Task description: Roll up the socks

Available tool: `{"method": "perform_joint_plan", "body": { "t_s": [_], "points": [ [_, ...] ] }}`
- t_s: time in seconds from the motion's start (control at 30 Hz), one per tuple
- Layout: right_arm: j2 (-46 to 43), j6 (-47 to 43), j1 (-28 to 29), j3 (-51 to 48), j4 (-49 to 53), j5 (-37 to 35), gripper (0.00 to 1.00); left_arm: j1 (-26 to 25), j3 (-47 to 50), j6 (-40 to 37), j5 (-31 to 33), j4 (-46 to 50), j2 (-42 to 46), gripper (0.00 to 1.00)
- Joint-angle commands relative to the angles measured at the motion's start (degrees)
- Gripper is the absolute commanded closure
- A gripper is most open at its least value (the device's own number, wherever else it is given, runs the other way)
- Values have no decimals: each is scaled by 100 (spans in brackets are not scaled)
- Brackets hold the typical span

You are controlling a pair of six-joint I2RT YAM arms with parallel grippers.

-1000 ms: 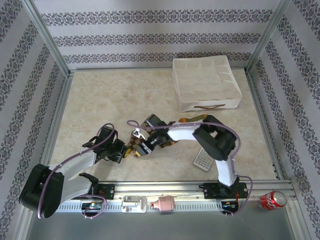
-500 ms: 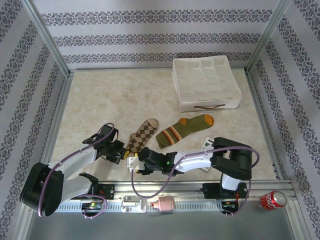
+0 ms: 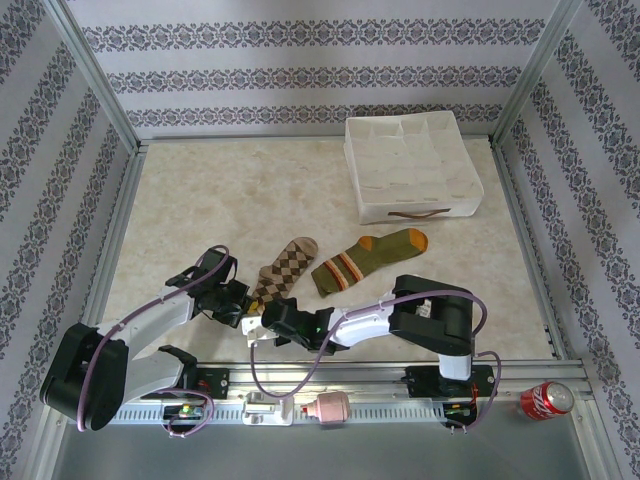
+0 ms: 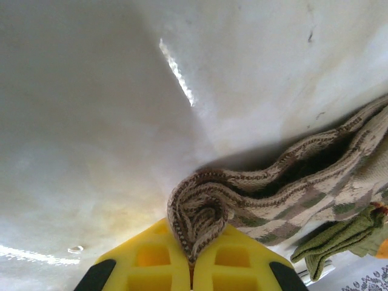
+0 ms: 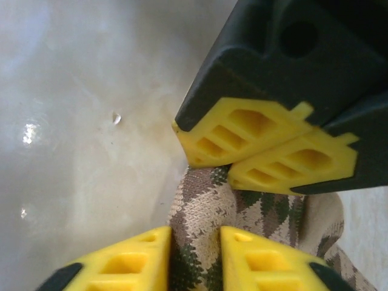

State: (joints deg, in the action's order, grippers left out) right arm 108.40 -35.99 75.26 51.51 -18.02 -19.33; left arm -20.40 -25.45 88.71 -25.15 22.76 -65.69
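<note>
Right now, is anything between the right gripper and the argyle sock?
Nothing visible. The right gripper has the argyle sock's cuff between its fingers. The left gripper is shut on the same cuff just ahead, very close to the right fingers. The olive sock lies to the side, away from both grippers.

We see the argyle sock point(image 4: 206, 212) as soft knitted cloth, its cuff ribbed and slightly fuzzy; the olive sock point(image 3: 370, 257) looks like the same matt knit. The table point(image 3: 230, 200) under them is smooth, marbled and glossy, throwing back bright glints. The fingers point(image 4: 151, 264) of the left gripper point(image 4: 191, 267) are matt yellow moulded plastic, its housing point(image 5: 291, 54) smooth black plastic. The frame rails point(image 3: 113, 235) look like brushed metal.
</note>
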Motion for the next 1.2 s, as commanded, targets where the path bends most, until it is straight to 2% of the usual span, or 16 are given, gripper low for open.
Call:
{"method": "perform_joint_plan", "body": {
  "t_s": [0.0,0.13,0.17,0.2,0.33,0.47,0.53,0.63,0.7,0.87,1.17],
  "points": [
    [201,320,-37,165,215,-125,85,36,77,5,106,580,-25,100],
    [152,716,-214,87,530,242,100,36,78,15,101,567,66,100],
    [109,861,-283,66,657,479,100,39,67,15,111,563,124,100],
    [58,986,-358,62,783,738,100,51,58,19,135,556,202,96],
    [-38,1480,-682,50,1266,1889,100,118,39,91,284,504,721,65],
    [-6,2019,-1053,85,1582,2999,100,293,75,150,246,613,1115,41],
    [28,2229,-1244,87,1625,3523,100,365,101,122,227,744,1259,33],
    [90,2447,-1461,127,1701,4060,100,415,208,125,205,819,1444,32],
    [151,2582,-1588,187,1758,4341,100,418,287,124,205,723,1584,35],
    [470,3068,-1981,389,1953,4989,100,423,521,59,40,-154,1710,47],
    [940,3579,-2418,624,2257,5633,100,383,797,1,-186,-1145,1344,53]
  ]
}}
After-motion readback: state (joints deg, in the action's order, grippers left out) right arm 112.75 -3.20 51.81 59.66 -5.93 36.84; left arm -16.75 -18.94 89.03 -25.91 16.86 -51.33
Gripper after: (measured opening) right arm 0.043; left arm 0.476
